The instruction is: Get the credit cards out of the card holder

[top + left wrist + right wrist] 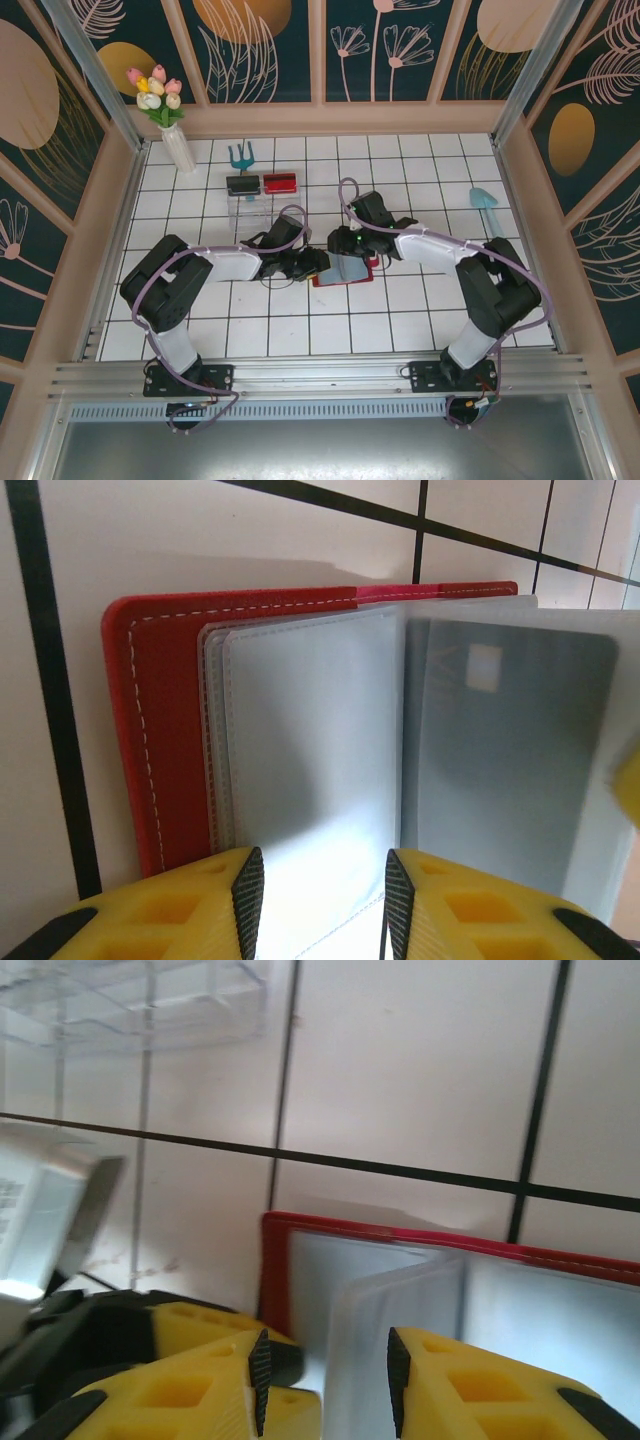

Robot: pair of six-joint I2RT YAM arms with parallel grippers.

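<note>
- Holder [347, 270] is lying open mid-worktop [400, 330], with a grey card [510, 750] sitting in its sleeve.
- Left gripper [318, 880] is holding still at it and right gripper [328, 1375] is moving, jaws narrowly parted and seemingly empty.
- Next move is probably pinching the card's edge and sliding it out.

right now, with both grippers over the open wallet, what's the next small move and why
Probably close the right gripper on the clear leaf standing between its open jaws and fold it aside, since the grey card sits inside its pocket of the card holder.
</note>
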